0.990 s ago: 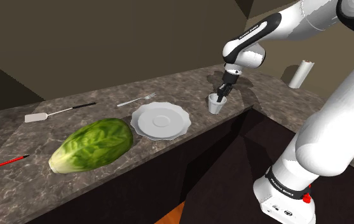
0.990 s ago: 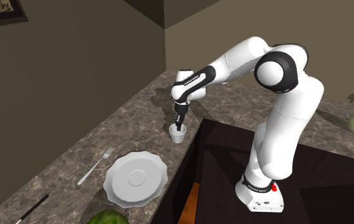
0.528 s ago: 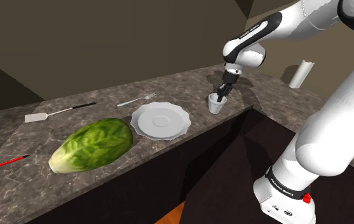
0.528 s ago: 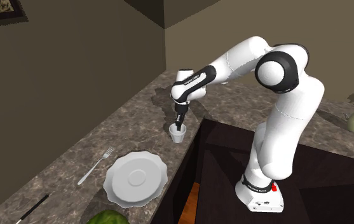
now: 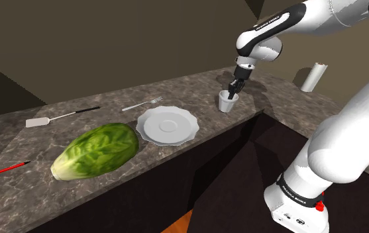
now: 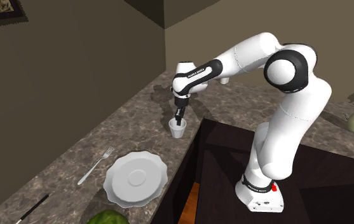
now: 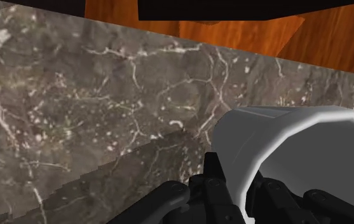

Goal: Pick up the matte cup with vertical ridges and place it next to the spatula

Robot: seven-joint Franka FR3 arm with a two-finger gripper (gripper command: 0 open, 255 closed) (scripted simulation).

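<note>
Wrist view: end effector clasps cup rim.

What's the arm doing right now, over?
Gripper shut on white cup rim. Spatula far along counter. Plate, fork lie between.

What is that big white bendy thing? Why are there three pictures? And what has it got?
It is a robot arm standing beside a kitchen counter. Two pictures come from cameras in the room, looking from different sides. The third comes from a camera on the arm's hand, so it looks past the black claw. The claw is pinching the rim of a small white cup. On the counter lie a plate, a fork, a lettuce and a spatula.
</note>
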